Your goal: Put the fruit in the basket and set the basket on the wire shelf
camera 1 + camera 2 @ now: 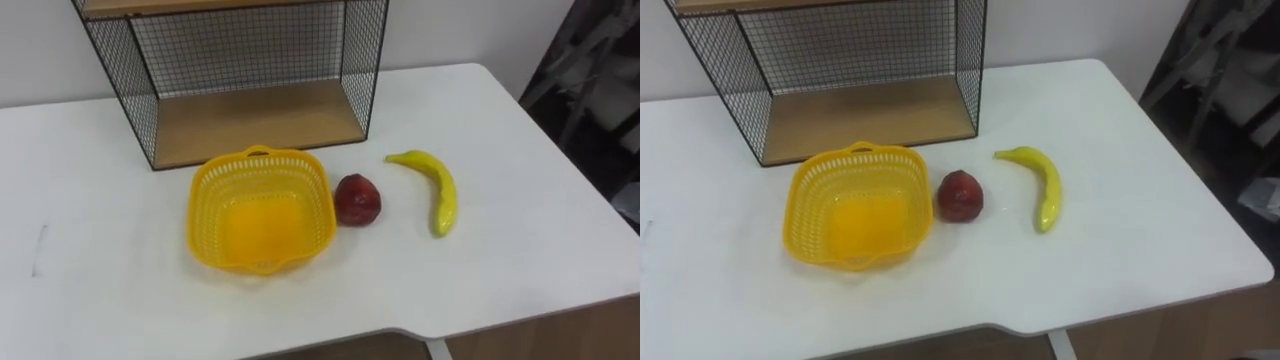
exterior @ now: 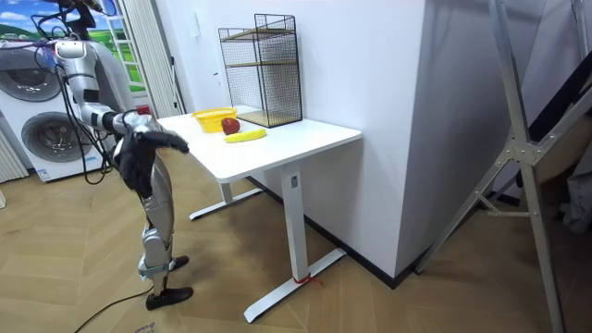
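Basket (image 1: 207, 215): you see bright yellow all over, the walls pierced in a pattern of small slots, centre left of the frame.
Red fruit (image 1: 357, 199): deep red, perhaps with darker patches; the mottling is hard to judge from here.
Banana (image 1: 437, 186): yellow, greenish at the stem tip, right of centre.
Wire shelf (image 1: 250, 45): black wire in a fine grid, light brown wooden boards, top of your frame.
Table (image 1: 520, 250): plain white.

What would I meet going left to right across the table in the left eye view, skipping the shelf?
basket → red fruit → banana
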Robot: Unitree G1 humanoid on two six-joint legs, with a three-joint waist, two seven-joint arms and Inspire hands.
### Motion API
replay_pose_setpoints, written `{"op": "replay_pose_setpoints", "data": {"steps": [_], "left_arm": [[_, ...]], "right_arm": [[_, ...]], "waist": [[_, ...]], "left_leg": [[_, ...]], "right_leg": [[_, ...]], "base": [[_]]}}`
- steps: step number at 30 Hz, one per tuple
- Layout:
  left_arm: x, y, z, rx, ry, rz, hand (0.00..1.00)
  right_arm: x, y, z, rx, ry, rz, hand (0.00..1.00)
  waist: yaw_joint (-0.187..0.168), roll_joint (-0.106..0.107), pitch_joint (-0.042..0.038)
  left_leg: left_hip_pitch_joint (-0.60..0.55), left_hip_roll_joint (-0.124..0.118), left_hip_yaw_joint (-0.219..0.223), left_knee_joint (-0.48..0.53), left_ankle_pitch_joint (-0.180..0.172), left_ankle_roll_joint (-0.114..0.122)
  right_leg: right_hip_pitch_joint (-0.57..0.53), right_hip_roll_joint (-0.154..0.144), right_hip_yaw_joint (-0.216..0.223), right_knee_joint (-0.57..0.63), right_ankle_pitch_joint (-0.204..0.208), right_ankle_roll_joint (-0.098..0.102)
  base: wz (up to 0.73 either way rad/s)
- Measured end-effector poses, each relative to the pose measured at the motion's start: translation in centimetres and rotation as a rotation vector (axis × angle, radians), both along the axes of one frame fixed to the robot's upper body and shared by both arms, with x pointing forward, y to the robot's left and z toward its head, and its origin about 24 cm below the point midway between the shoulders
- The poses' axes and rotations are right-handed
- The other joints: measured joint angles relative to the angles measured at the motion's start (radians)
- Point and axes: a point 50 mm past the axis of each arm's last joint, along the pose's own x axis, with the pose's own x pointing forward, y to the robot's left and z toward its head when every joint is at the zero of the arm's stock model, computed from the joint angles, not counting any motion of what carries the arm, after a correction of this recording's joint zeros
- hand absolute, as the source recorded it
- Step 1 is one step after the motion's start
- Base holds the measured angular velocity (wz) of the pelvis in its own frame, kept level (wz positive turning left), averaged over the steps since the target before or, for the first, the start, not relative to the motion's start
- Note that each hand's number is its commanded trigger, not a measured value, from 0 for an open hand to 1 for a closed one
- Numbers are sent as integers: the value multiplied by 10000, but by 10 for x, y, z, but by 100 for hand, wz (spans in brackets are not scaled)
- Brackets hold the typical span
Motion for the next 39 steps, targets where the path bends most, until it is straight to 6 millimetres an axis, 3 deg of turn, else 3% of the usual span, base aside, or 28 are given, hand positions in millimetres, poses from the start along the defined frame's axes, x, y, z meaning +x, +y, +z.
{"op": "replay_pose_setpoints", "data": {"steps": [4, 8, 14, 19, 24, 29, 31, 39], "left_arm": [[4, -5, -2, -107, 62, -567, 0], [13, -8, -2, -162, -184, -899, 0], [9, -10, -3, -400, -92, -929, 0], [13, -8, -3, -538, -7, -1532, 0], [6, -5, -3, -644, 235, -1713, 0], [5, -9, -4, -930, 482, -2135, 0], [6, -9, -5, -1015, 543, -2374, 0], [9, -9, -5, -1032, 635, -2506, 0]], "right_arm": [[24, 14, 31, -1852, -124, 1369, 0], [38, 25, 35, -2207, -257, 2728, 0], [58, 40, 42, -2791, -420, 5190, 0], [81, 52, 51, -3643, -247, 8323, 0], [92, 70, 45, -3831, 129, 10610, 0], [101, 90, 36, -3545, 412, 12743, 0], [103, 96, 34, -3960, 1137, 13485, 0], [111, 114, 32, -4474, 1795, 15465, 0]], "waist": [[55, 1, 15], [247, -76, 50], [432, -91, 83], [466, -125, 90], [506, -230, 137], [528, -234, 121], [765, -235, 117], [1068, -241, 119]], "left_leg": [[-108, 6, 15, -7, 5, 1], [-49, 7, 12, -13, 4, 1], [-55, 8, -57, 6, 4, 1], [-92, 32, -64, 1, 4, 0], [-60, 31, -76, 9, 3, 0], [-165, 26, -166, 60, 3, 0], [-183, 23, -166, 147, 3, 0], [-162, 20, -273, 174, 3, 0]], "right_leg": [[-151, 0, 17, 66, 5, -8], [-68, 2, 11, 60, 9, -10], [-46, -24, -90, 156, 10, -10], [-37, -19, -137, 160, 28, -37], [18, -22, -151, 160, 31, -37], [-22, -31, -255, 154, 52, -39], [-36, -31, -237, 160, 56, -43], [52, -37, -356, 157, 56, -42]], "base": [[0], [0], [3], [0], [0], [5], [0], [3]]}}
